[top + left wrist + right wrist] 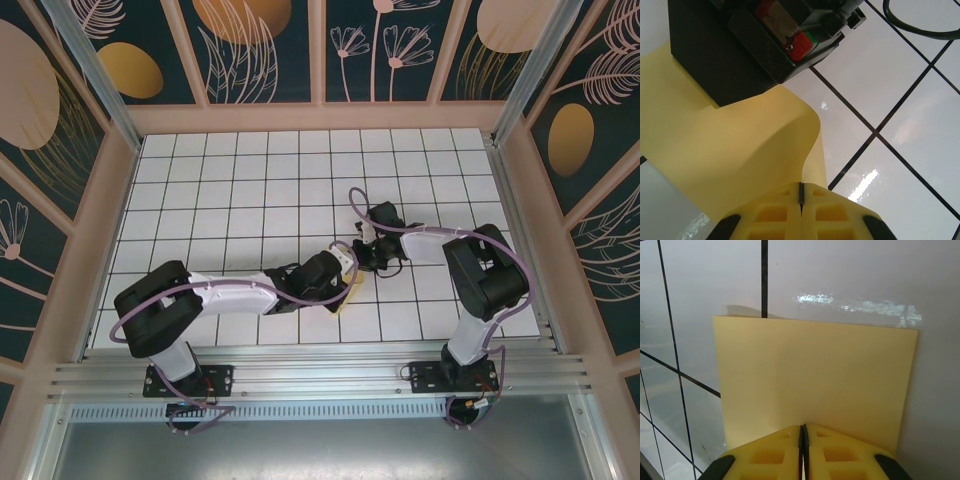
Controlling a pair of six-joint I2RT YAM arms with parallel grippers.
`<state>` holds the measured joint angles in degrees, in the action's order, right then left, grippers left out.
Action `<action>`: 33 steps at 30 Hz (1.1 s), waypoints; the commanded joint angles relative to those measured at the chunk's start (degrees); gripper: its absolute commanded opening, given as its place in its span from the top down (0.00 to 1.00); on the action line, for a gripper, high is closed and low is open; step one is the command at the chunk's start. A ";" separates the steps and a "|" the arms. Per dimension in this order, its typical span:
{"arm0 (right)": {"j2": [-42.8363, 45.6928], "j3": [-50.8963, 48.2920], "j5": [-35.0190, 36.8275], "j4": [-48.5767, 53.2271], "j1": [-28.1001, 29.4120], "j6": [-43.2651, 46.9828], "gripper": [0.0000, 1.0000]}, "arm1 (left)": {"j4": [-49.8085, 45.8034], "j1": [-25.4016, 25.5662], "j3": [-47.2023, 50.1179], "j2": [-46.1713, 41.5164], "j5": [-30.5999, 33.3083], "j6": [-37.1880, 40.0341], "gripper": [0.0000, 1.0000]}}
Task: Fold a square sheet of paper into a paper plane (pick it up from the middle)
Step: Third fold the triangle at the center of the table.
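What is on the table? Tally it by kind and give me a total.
paper sheet, pale yellow: 1
grippers: 2 (left gripper, right gripper)
total: 3

square sheet of paper (740,150) | pale yellow | bowed in a soft curve | front centre
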<state>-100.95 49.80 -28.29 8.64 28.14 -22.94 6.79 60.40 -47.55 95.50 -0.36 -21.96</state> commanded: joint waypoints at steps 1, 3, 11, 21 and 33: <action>-1.55 0.14 0.96 2.87 1.00 0.88 0.87 | 2.55 -1.04 1.63 -0.64 -1.58 -0.90 1.00; -1.52 0.11 1.00 2.86 1.04 0.80 0.87 | 2.96 -1.57 1.89 -0.76 -1.91 -0.95 1.00; -1.50 0.03 0.96 2.52 1.21 0.18 0.87 | 3.46 -3.58 2.76 -0.32 -2.82 -0.60 1.00; -1.54 0.03 0.96 2.44 1.57 -0.22 0.87 | 3.56 -4.40 2.87 0.82 -2.63 -0.25 1.00; -1.53 -0.40 1.12 1.99 1.57 -0.61 0.86 | 3.68 -4.98 3.45 1.48 -2.12 -0.63 1.00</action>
<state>-100.95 49.80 -28.10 8.56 28.67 -23.03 9.30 56.10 -45.21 96.44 -2.55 -22.13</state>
